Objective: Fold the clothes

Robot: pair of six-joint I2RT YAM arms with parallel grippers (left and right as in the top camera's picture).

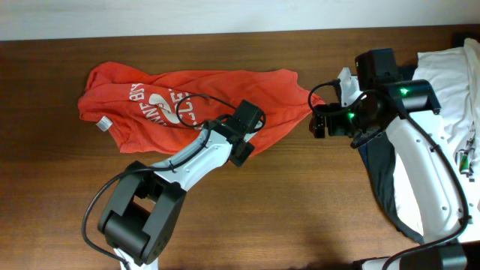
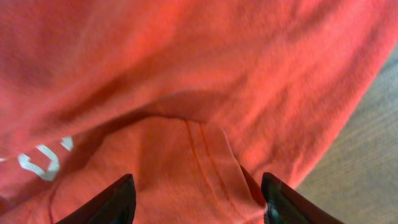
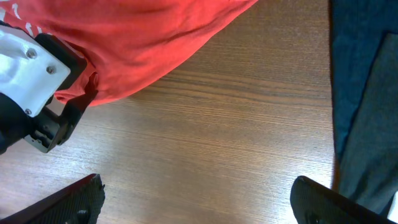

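Observation:
The orange-red T-shirt (image 1: 187, 101) lies crumpled across the far left half of the table, white lettering and a white tag (image 1: 104, 124) showing. It fills the left wrist view (image 2: 199, 87) and shows at the top of the right wrist view (image 3: 143, 37). My left gripper (image 1: 244, 142) is open at the shirt's front right edge; a stitched hem fold lies between its fingers (image 2: 196, 199). My right gripper (image 1: 321, 120) is open and empty just right of the shirt's right tip, over bare wood (image 3: 196, 199).
A white garment (image 1: 457, 82) and a dark navy garment (image 1: 379, 169) lie at the right edge, under my right arm. The navy cloth shows at the right of the right wrist view (image 3: 367, 93). The left arm's head also shows there (image 3: 37, 93). The table is brown wood (image 1: 300, 210).

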